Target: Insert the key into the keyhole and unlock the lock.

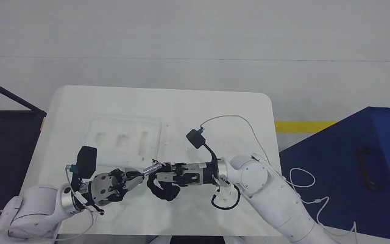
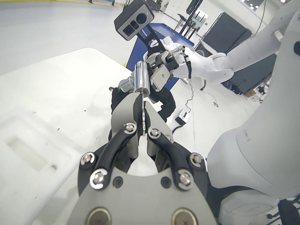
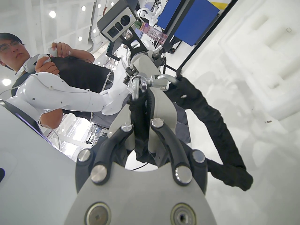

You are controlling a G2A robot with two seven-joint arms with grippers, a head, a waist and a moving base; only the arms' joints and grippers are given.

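A chrome cylinder lock [image 2: 140, 78] with a black sleeved cable loop [image 3: 211, 122] is held above the white table [image 1: 244, 122] near its front edge. My right gripper [image 3: 143, 99] is shut on the black sleeve just behind the chrome body [image 3: 143, 85]. My left gripper [image 2: 140, 99] is shut on a flat metal key [image 2: 143, 115], whose tip meets the keyhole in the end face of the cylinder. In the top view the left gripper [image 1: 135, 177] and right gripper [image 1: 169, 172] face each other, with the lock [image 1: 155, 166] between them.
A white foam tray [image 1: 155, 131] with several shallow recesses lies on the table behind the grippers. The black cable loop [image 1: 163, 190] hangs toward the table's front edge. A blue barrier [image 1: 347, 152] stands right of the table.
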